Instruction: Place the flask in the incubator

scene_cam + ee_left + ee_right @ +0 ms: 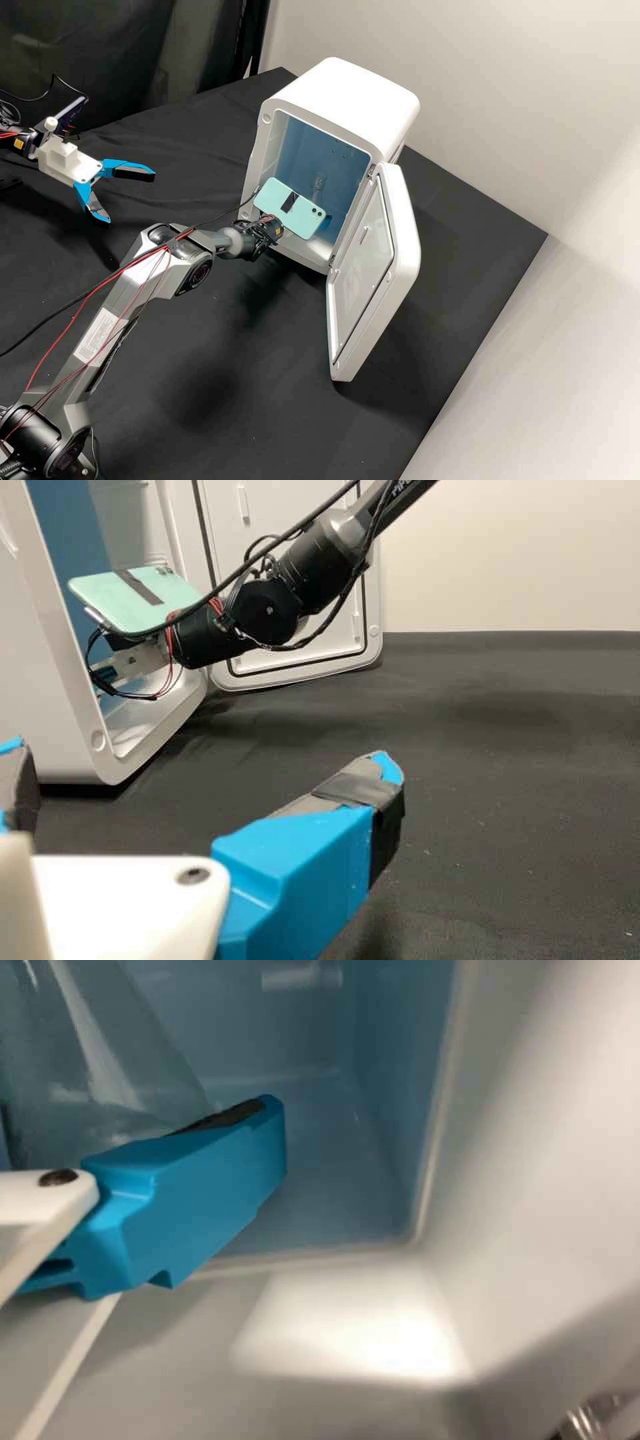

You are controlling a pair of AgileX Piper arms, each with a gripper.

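The white incubator (pixel 347 100) stands on the black bench with its door (pixel 390 267) swung open and its blue inside showing. My right arm (pixel 200 257) reaches through the opening, and a mint-green phone (pixel 290 207) on its wrist hides the fingers from above. Inside, the clear glass flask (pixel 95 1060) stands upright, its neck (pixel 321 180) showing above the phone. My right gripper (pixel 110 1130) has one blue finger (pixel 190 1195) lying against the flask's sloping side. My left gripper (pixel 128 195) hangs open over the bench, well left of the incubator (pixel 60 700), with nothing in it.
The open door (pixel 300 670) juts toward the bench's front right and narrows the way in. Red and black cables run along the right arm (pixel 300 570). Bare black cloth (pixel 220 373) spreads in front of the incubator. A pale wall lies to the right.
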